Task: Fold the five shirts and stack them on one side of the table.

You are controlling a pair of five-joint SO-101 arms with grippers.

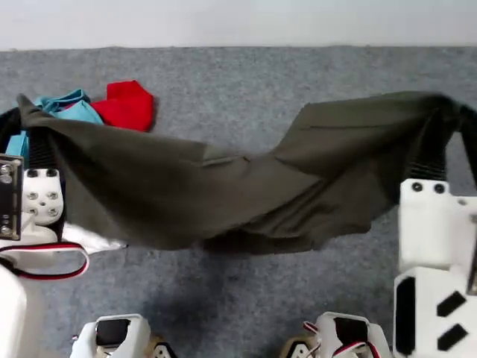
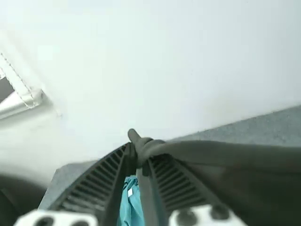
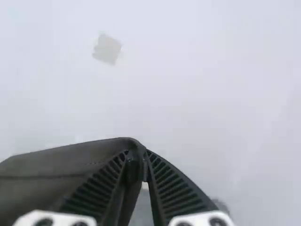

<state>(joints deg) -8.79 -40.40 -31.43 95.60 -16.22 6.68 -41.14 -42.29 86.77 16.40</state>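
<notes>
- The left gripper (image 2: 137, 149) is pinched tight on one corner of the dark shirt (image 1: 223, 186).
- The right gripper (image 3: 138, 159) is pinched tight on the far corner of the same shirt.
- The dark shirt hangs between the two grippers like washing on a line. Its long way runs from side to side across the table (image 1: 246, 82).
- The middle of the shirt sags low, and the two held ends are up high. I cannot tell if the low part touches the table.
- The right end is held a bit farther back on the table than the middle, so the shirt hangs in a crooked line.
- A blue shirt (image 1: 74, 108) and a red shirt (image 1: 127, 104) lie bunched on the table, touching each other, near the left gripper. They look crumpled, not folded.
- A bit of white cloth (image 1: 97, 242) pokes out from under the dark shirt on the left side.
- Each gripper is at its own end, so neither is nearer to the shirt. The left one is much nearer to the other shirts.
- I think the next move is to lay the dark shirt flat. Both grippers need to go down together, or it will land crooked.
</notes>
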